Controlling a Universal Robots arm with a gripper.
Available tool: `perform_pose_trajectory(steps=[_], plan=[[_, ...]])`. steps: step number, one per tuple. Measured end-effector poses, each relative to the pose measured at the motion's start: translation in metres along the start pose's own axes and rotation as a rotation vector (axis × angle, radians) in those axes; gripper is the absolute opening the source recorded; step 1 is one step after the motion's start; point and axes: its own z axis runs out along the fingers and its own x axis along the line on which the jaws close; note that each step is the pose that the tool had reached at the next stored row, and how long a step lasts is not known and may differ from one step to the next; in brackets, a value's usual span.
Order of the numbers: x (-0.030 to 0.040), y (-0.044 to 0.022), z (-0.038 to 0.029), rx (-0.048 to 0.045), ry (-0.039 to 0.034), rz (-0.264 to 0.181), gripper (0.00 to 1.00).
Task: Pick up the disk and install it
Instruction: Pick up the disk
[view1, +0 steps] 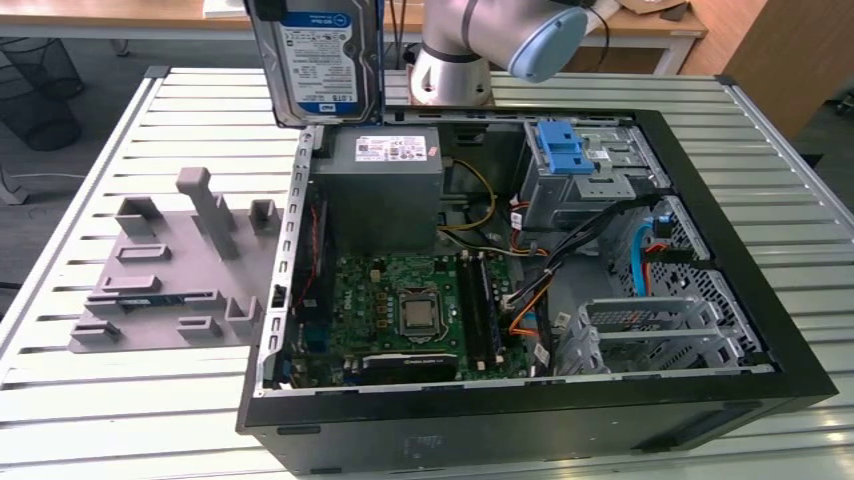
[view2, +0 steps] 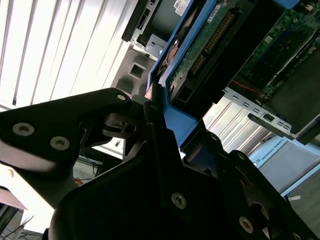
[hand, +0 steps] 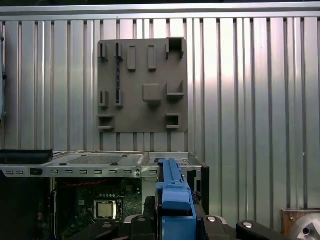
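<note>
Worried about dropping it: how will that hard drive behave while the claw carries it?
Probably rigid: the hard drive is held upright in the claw without sagging. Likely heavy for its size, being metal-cased. The claw pinches its blue plastic frame, which might flex or slip slightly.

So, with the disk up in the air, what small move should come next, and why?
Probably carry the disk toward the exterior view's right: the hand holds it upright, high near the power supply box, apart from the metal drive bay.
</note>
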Motion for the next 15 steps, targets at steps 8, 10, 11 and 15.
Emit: perform_pose_trajectory(steps=[8,10,11,15], plan=[[0.0094,-0.0003,0.0001,0.0000,0.0022,0.000,0.36],[0.0125,-0.0004,0.0001,0.0001,0.0032,0.000,0.36],[0.0140,-0.0005,0.0001,0.0002,0.0038,0.000,0.36],[0.0171,-0.0009,0.0002,0.0003,0.0056,0.000,0.36]])
